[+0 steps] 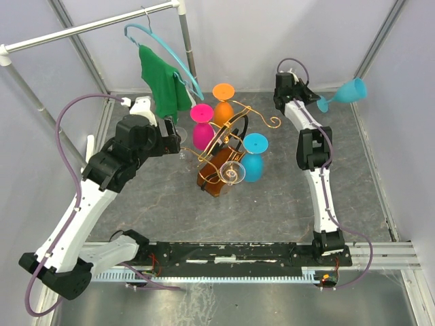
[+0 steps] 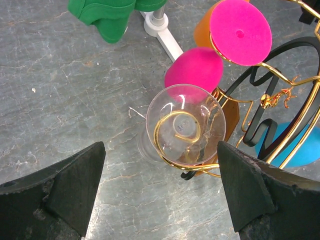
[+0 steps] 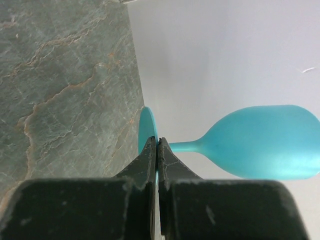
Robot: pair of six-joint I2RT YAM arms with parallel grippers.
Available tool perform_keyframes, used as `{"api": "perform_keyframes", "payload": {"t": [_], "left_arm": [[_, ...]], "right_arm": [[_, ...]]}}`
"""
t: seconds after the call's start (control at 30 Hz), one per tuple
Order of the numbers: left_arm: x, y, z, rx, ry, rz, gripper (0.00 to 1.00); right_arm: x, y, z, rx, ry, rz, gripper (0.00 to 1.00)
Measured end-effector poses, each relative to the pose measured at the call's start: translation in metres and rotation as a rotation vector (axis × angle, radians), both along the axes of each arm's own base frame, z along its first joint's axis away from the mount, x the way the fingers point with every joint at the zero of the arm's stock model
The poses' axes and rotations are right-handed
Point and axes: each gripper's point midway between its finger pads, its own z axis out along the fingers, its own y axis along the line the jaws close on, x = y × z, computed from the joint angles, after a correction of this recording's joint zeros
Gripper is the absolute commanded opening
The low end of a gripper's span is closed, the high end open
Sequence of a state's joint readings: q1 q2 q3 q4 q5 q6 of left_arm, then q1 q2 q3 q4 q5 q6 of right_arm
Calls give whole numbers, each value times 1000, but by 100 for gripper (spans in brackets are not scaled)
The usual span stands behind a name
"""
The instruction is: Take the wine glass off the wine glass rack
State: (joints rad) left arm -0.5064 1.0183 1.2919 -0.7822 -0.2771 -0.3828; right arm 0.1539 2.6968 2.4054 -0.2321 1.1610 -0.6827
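The wine glass rack is a gold curly-wire stand with a black loop and an amber base, mid-table. A pink glass, an orange glass, a blue glass and a clear glass hang on it. My right gripper is shut on the foot of a turquoise wine glass, held off the rack near the right wall; it also shows in the right wrist view. My left gripper is open, left of the rack, facing another clear glass on a scroll arm.
A grey clothes rail stands at the back left with a green cloth on a blue hanger. Its white foot lies close behind the rack. White walls enclose the grey table on three sides.
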Motion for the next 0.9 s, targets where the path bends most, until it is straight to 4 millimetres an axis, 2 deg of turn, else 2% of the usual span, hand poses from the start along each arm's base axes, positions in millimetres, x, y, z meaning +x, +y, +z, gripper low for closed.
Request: {"api": "perform_keyframes", "payload": {"t": [0.2, 0.47, 0.7, 0.8, 0.9], "left_arm": [[2, -1, 2, -5, -9, 1, 99], [3, -6, 5, -22, -17, -17, 99], [3, -12, 5, -39, -16, -42, 99], [4, -13, 6, -45, -17, -44, 99], [5, -15, 8, -54, -24, -48, 99]], "right_arm": [[2, -17, -28, -36, 64, -13, 0], [-1, -48, -39, -38, 81, -52, 0], [-3, -54, -64, -24, 116, -55, 1], [-4, -54, -75, -26, 140, -54, 6], [-4, -52, -78, -27, 143, -52, 35]]}}
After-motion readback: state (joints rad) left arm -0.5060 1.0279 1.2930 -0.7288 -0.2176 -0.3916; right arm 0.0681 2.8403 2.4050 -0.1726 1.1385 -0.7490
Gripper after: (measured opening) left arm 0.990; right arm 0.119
